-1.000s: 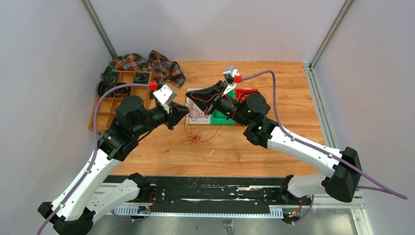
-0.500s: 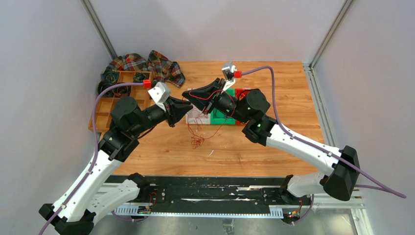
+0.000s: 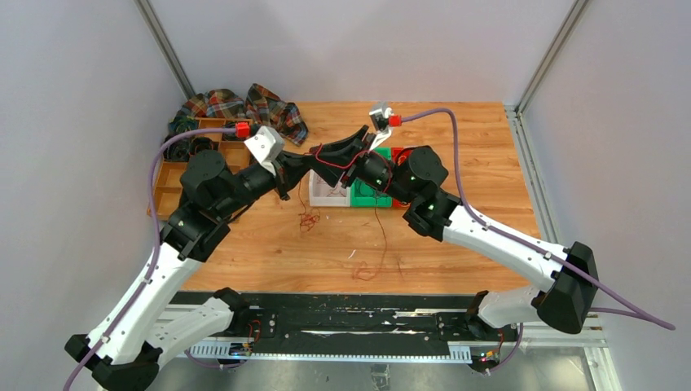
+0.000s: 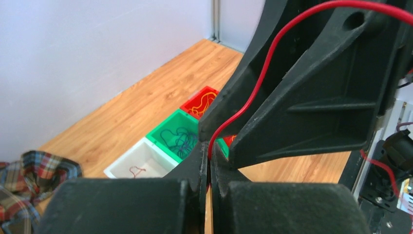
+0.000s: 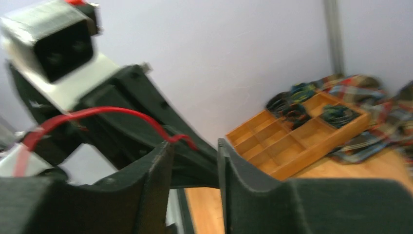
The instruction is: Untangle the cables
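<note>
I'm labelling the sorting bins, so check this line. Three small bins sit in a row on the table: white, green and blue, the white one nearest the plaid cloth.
One colour is wrong: the last one is a red bin, not blue. The left wrist view shows the row: white bin, green bin, then red, with the white one nearest the plaid cloth.

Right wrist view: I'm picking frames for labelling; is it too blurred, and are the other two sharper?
Right wrist view: motion-smeared throughout, wooden tray and plaid cloth soft. Left wrist view: its fingers loom soft up close, but the red cable and green bin are crisp. Top external view: evenly lit, sharp, no glare, though the cable strands are very thin.
</note>
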You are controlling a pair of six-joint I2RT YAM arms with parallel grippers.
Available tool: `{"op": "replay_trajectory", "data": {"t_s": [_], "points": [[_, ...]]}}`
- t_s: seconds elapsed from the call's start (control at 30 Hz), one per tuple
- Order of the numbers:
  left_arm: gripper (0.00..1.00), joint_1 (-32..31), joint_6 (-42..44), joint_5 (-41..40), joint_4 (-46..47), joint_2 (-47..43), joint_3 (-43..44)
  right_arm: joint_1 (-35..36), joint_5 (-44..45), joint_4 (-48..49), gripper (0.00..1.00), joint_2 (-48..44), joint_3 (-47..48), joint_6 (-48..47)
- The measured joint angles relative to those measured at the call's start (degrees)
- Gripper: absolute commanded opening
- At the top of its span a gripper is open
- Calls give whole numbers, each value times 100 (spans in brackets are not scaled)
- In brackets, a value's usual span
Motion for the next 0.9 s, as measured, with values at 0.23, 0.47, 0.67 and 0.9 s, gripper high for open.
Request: {"op": "replay_trajectory", "data": {"t_s": [0.23, 0.47, 0.67, 0.9], "points": [[1, 9, 105, 396, -697, 195, 881, -199, 293, 417, 67, -160, -404, -197], [1, 55, 129, 601, -1373, 365, 1370, -225, 179, 1062, 68, -138, -741, -496], [1, 107, 157, 595, -1797, 503, 1759, -282, -61, 1434, 69, 63, -678, -555], [1, 101, 476, 678, -1961, 527, 1917, -293, 35, 1200, 70, -151, -787, -675]]}}
